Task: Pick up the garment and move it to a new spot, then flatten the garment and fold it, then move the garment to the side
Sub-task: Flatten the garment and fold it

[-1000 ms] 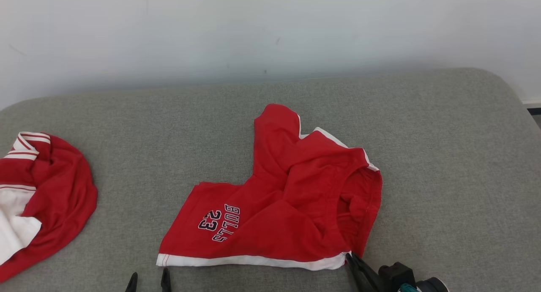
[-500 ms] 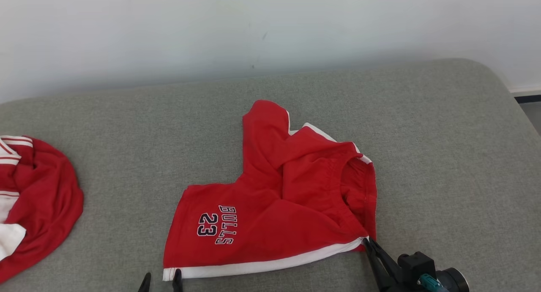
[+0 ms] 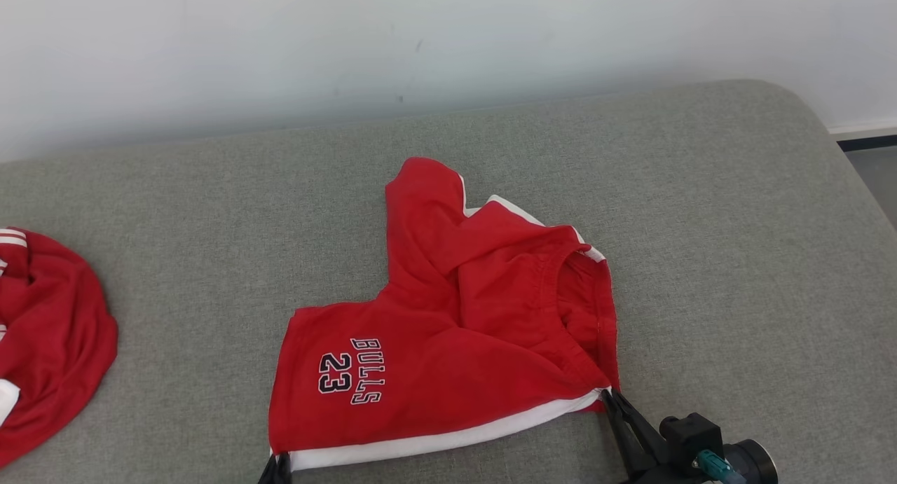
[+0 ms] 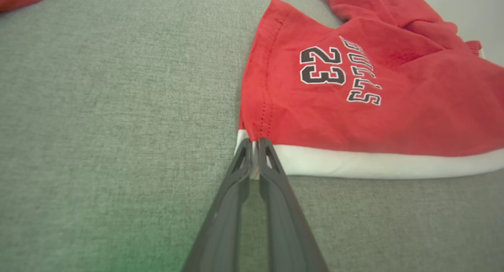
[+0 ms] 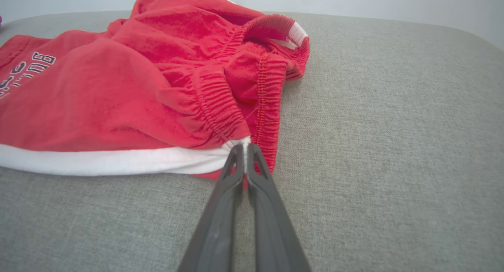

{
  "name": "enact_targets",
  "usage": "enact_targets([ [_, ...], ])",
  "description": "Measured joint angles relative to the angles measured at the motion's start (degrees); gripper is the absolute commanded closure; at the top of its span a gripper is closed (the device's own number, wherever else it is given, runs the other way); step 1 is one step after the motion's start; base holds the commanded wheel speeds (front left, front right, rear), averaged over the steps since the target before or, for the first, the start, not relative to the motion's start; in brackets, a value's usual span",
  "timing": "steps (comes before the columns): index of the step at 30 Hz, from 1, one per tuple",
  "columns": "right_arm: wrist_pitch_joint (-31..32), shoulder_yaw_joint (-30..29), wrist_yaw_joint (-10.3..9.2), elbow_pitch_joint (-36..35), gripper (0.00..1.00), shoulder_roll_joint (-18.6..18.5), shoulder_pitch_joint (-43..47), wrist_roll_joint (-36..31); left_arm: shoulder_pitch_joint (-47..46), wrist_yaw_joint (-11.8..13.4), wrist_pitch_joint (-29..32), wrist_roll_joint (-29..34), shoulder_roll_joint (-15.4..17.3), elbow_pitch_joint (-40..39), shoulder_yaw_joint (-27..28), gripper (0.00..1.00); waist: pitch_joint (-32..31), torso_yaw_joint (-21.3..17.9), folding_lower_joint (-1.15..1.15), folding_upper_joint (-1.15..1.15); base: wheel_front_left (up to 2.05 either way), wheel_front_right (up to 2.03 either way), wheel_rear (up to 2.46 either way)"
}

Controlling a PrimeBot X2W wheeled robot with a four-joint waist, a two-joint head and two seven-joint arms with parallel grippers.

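I have the shorts (image 3: 448, 330) lying rumpled near the middle of the grey cushion (image 3: 736, 246). One leg points to 12 o'clock and the open waistband (image 3: 596, 309) faces 3 o'clock. The BULLS 23 print (image 3: 350, 368) sits toward the shorts' 8 o'clock side.

The left gripper (image 3: 276, 464) is at the shorts' 7 o'clock corner. Its wrist view shows the jaws drawn narrow, pinching the corner of the white band (image 4: 374, 165) with cloth caught between the tips.

The right gripper (image 3: 611, 400) is at the 4 o'clock corner. Its wrist view shows those jaws pressed together on the other end of the band, just beside the gathered elastic.

The band runs between the two grips along the shorts' 6 o'clock edge, resting on the cushion.

A second red garment (image 3: 49, 344) lies at the cushion's 9 o'clock edge, well apart from the shorts. A pale wall (image 3: 420, 36) stands at 12 o'clock.
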Motion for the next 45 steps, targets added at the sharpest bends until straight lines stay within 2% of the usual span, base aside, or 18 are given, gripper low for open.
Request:
enact_targets([
  [1,0.0,0.0,0.0,0.0,1.0,0.0,0.0,0.0,0.0,0.0,0.0,-0.1,0.0,0.3,0.0,0.81,0.0,0.0,0.0,0.0,0.0,0.0,0.0],
  [3,0.0,-0.1,0.0,-0.1,1.0,0.1,0.0,0.2,-0.1,0.0,0.0,-0.1,0.0,1.0,-0.2,0.93,0.1,0.0,0.0,0.0,0.0,0.0,0.0],
  [6,0.0,-0.2,0.0,-0.1,1.0,0.2,0.0,0.2,-0.5,0.0,-0.1,-0.4,0.0,2.5,-0.3,0.92,0.2,0.1,0.0,0.0,0.0,0.0,0.0],
  [7,0.0,-0.3,0.0,-0.1,1.0,0.2,0.0,0.2,-0.7,0.0,-0.1,-0.6,0.0,3.0,-0.4,1.0,0.1,0.2,0.0,0.0,0.0,0.0,0.0],
  [14,0.0,-0.7,0.0,-1.7,1.0,0.6,-0.2,0.9,-1.0,-0.1,0.0,-1.6,0.0,2.4,-0.1,1.0,-0.6,0.4,0.0,0.0,0.0,0.0,0.0],
  [19,0.0,-1.3,0.0,-6.3,1.0,1.2,-0.2,2.5,-1.1,-0.5,0.0,-1.1,0.0,-2.7,2.0,1.0,-2.2,0.4,0.0,0.0,0.0,0.0,0.0],
  [24,0.0,-1.4,0.0,-11.9,1.0,1.1,-2.2,4.6,-4.9,-0.7,0.0,2.6,0.5,-9.4,3.8,1.0,-4.4,0.6,0.0,0.0,0.0,0.0,0.0],
  [27,0.0,-0.9,0.0,-15.4,1.0,0.4,-5.2,5.7,-8.9,-1.0,0.0,3.5,3.2,-13.3,3.6,1.0,-5.7,0.6,0.0,0.0,0.0,0.0,0.0],
  [38,0.0,-0.4,0.0,-24.3,1.0,-4.6,-20.1,12.0,-26.5,-1.0,0.0,3.6,18.5,-21.6,-1.1,1.0,-9.7,1.0,0.0,0.0,0.0,0.0,0.0],
  [42,1.3,0.5,0.01,-23.5,1.0,-6.7,-26.5,14.5,-32.9,-1.0,3.1,2.3,21.8,-21.6,-1.8,1.0,-9.0,1.5,-0.01,0.0,0.0,0.0,0.0],
  [45,2.8,1.4,0.01,-21.1,1.0,-7.8,-30.0,15.1,-35.0,-1.0,5.3,1.3,22.2,-19.8,-3.1,1.0,-7.5,1.6,0.0,0.0,0.0,0.0,0.0],
])
